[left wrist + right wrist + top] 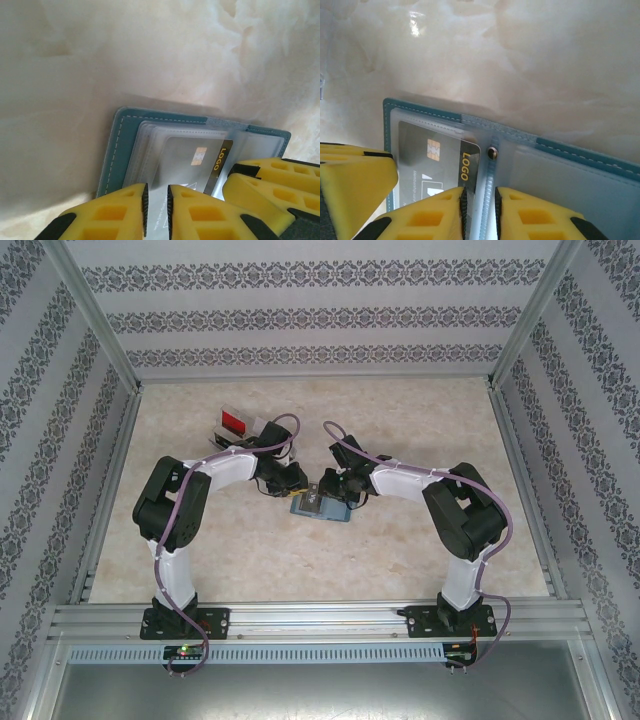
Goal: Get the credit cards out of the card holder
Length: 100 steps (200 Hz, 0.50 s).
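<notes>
At the middle of the surface, between my two arms, the card holder (322, 506) lies open and flat. Its long axis runs left to right, parallel to the near edge. My left end effector (157, 190) is over its left half, jaws standing at a narrow slot above the near edge of a dark credit card (192, 159) under a clear sleeve. I cannot tell whether the pads have hold of it. The card lies directly ahead of those fingers, its long axis across the holder's, the gold LOGO edge towards the spine.

My right end effector (480, 192) is part open on the clear seam strip at the spine, just short of the rivet (492, 152). I judge it not to be gripping the holder yet. The left is nearer the card, so the pull should run along that long axis.

The top view gives the arms' convergence and a red card (234, 423) well apart towards the far left corner. The wrist views give the sleeve, chip and lettering.
</notes>
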Tool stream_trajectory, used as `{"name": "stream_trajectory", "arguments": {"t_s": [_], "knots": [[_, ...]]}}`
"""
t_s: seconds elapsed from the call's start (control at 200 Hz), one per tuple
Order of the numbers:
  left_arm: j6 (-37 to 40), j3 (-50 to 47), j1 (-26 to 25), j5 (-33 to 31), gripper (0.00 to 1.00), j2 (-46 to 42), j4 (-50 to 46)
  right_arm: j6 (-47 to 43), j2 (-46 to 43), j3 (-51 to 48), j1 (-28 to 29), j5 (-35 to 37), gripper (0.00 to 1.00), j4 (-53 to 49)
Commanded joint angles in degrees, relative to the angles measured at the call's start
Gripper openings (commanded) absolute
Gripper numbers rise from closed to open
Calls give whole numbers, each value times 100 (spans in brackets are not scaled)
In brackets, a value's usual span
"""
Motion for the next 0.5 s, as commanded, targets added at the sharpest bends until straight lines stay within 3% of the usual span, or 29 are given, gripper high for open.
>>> {"name": "stream_trajectory", "arguments": {"t_s": [0.0,0.495], "knots": [[-100,-84,-39,-93,20,116,71,107,46,-84,7,-120,25,218],[-90,-229,-46,-183,17,221,2,308,201,-70,-8,-341,22,325]]}}
